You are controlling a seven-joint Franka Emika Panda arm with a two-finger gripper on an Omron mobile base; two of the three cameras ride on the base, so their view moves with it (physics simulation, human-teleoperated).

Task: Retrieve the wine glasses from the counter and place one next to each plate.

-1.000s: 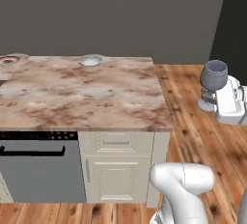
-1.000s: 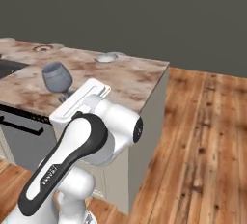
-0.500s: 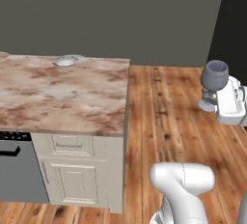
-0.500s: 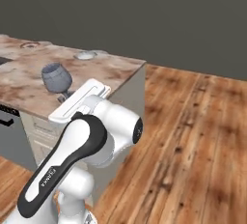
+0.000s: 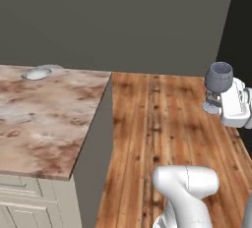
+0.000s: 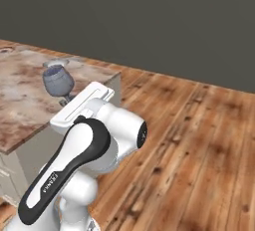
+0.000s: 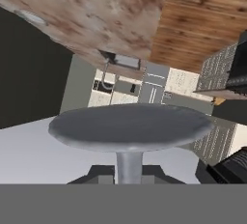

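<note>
Wine glass, translucent grey-blue with rounded bowl, thin stem and round flat foot (image 5: 218,78), carried upright in the jaws of the white two-finger gripper (image 5: 220,105), which are closed narrowly about the stem just above the foot; in the hand view that foot (image 7: 130,125) spans the frame with the stem dropping between the tips. From the right base view the same glass (image 6: 58,80) stands above the white hand, clear of every surface.

Compared with the pictures of a second and half a second ago, the whole scene has slid leftwards in both base views while glass and arm keep their place in frame: the base is driving, not the arm. The brown-and-pink marbled stone desk (image 5: 47,124) has drawn off to the left, and the small pale round plate (image 5: 38,73) near its far edge has gone with it. Judged from this, the step is transport of a glass; none is set down yet.

The desk's right edge and near corner lie well apart from the glass. Open wooden plank floor (image 5: 162,119) ahead and to the right leaves free room for travel.
</note>
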